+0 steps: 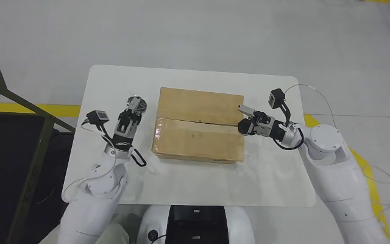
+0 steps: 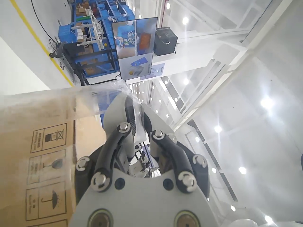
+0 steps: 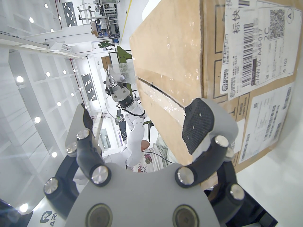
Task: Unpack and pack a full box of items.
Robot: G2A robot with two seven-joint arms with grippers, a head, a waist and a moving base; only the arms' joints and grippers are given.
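Note:
A closed cardboard box point(image 1: 198, 125) lies in the middle of the white table point(image 1: 122, 79), with a seam point(image 1: 195, 121) running along its top flaps. My left gripper point(image 1: 134, 106) is beside the box's left end, shut on a strip of clear tape point(image 2: 106, 93) that still reaches the box point(image 2: 35, 131). My right gripper point(image 1: 242, 118) is open at the box's right end. One of its pads point(image 3: 197, 124) is close against the box's top edge point(image 3: 170, 48). The far left gripper point(image 3: 116, 83) holds the tape point(image 3: 118, 72) beside the box's left end.
Printed shipping labels point(image 3: 258, 41) cover the box end facing my right gripper. Bare table surface lies on both long sides of the box. A yellow floor line point(image 1: 36, 108) and a dark stand point(image 1: 24, 158) are beyond the table's left edge.

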